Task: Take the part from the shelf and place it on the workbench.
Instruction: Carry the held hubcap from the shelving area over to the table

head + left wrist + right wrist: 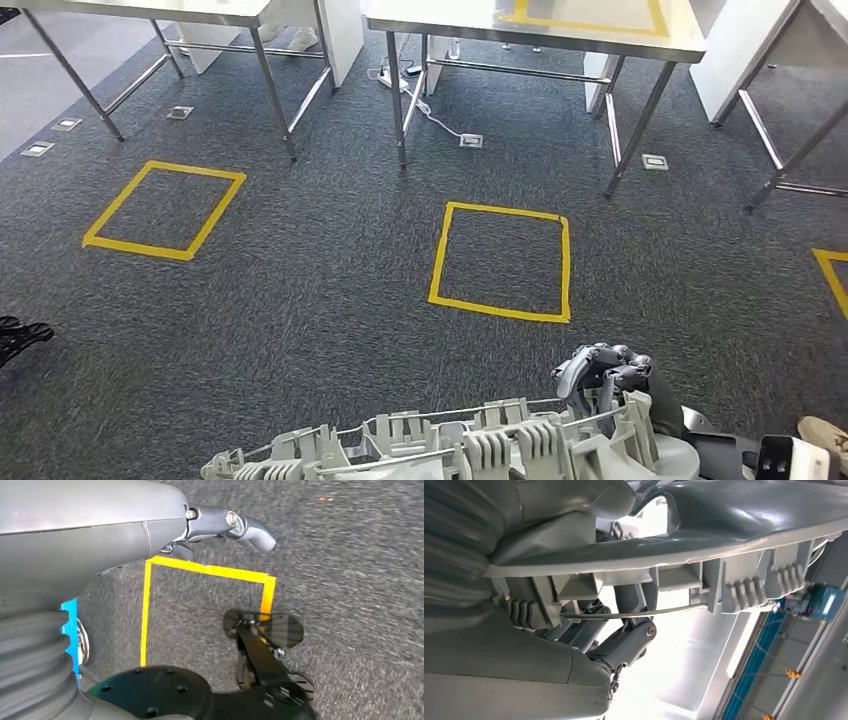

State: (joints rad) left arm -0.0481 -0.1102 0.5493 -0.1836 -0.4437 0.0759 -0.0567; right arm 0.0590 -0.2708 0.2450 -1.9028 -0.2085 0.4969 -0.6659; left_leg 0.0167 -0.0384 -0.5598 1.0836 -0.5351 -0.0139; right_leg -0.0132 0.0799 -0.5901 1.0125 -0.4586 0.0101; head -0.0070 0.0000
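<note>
A long grey plastic part (pixel 450 448) with ribbed clips lies across the bottom of the head view, held above the carpet. My right hand (pixel 605 375) grips its right end, fingers curled over the edge. The right wrist view shows the part (pixel 724 525) close up with my right hand (pixel 624 645) wrapped under its metal rod. A steel workbench (pixel 450 25) with a yellow tape outline on its top stands ahead, past a taped floor square. My left hand (pixel 235 525) hangs over the carpet and holds nothing, its fingers apart.
Yellow tape squares (pixel 505 210) (pixel 195 170) mark the grey carpet ahead; another square (pixel 210 571) lies under my left hand. A second steel table (pixel 150 10) stands at the far left. Floor sockets and a white power strip (pixel 400 78) with its cable lie among the table legs.
</note>
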